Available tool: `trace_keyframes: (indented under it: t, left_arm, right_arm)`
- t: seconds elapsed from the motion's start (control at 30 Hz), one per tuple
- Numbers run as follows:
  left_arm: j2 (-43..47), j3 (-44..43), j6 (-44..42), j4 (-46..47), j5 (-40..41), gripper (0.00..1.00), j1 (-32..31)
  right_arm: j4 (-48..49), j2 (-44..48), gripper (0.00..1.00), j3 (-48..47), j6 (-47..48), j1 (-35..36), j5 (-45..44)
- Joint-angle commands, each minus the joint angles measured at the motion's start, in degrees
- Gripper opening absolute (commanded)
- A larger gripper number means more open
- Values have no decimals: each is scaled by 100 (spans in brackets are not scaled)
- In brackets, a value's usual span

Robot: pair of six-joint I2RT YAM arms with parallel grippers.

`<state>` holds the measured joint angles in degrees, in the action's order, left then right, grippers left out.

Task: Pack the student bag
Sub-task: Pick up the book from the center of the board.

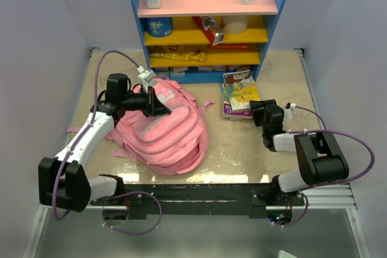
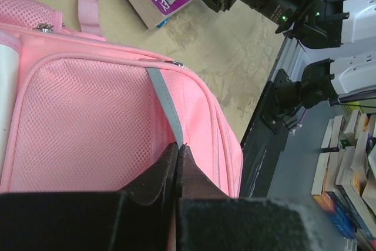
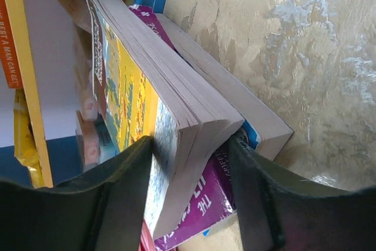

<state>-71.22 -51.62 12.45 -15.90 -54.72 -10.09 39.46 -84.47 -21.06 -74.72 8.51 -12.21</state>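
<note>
The pink student bag (image 1: pixel 166 134) lies on the table left of centre, front pocket up. My left gripper (image 1: pixel 158 104) is over its top end, shut on the bag's grey zip strip (image 2: pixel 161 92); in the left wrist view the jaws (image 2: pixel 177 145) are pressed together with the strip running into them beside the mesh pocket (image 2: pixel 88 116). My right gripper (image 1: pixel 257 112) is at the near edge of a stack of books (image 1: pixel 239 92). In the right wrist view its fingers (image 3: pixel 191 142) are closing on the top yellow-covered book (image 3: pixel 129 86), which is tilted up off a purple book (image 3: pixel 194 204).
A blue, pink and yellow shelf unit (image 1: pixel 205 22) stands at the back with bottles, a tin and snack packs. A thick book (image 3: pixel 235 98) lies at the bottom of the stack. Grey walls close in left and right. The black arm rail (image 1: pixel 199 188) runs along the near edge.
</note>
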Motion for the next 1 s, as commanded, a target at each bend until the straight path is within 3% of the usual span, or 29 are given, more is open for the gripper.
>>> trace_keyframes:
  t: [0.0, 0.03, 0.1, 0.17, 0.2, 0.4, 0.63, 0.77, 0.9, 0.97]
  left_arm:
    - [240, -7, 3, 527, -346, 0, 42]
    - [249, -15, 12, 535, -338, 0, 51]
    - [240, 2, 21, 553, -338, 0, 51]
    - [249, 20, 30, 562, -346, 0, 42]
    - [249, 20, 30, 570, -355, 0, 42]
    - [267, 11, 47, 571, -408, 0, 42]
    - [258, 2, 30, 562, -452, 0, 42]
    - [249, -6, 30, 553, -461, 0, 42]
    - [240, -24, 38, 553, -469, 0, 51]
    - [240, -50, 21, 518, -461, 0, 33]
  right_arm:
    - [1036, 18, 51, 163, -131, 1, -326]
    - [1089, 27, 40, 181, -113, 1, -326]
    - [1160, -8, 34, 181, -78, -7, -335]
    - [1222, -70, 38, 164, -61, 1, -326]
    - [1204, -96, 47, 111, -69, 1, -317]
    - [1222, -605, 61, -144, -87, 1, -221]
    - [1801, -1142, 59, -232, -113, -8, -326]
    - [1986, -1081, 44, -258, -35, -7, -388]
    - [2039, -862, 15, -180, 80, -7, -405]
    - [2039, -686, 6, -75, 115, 1, -335]
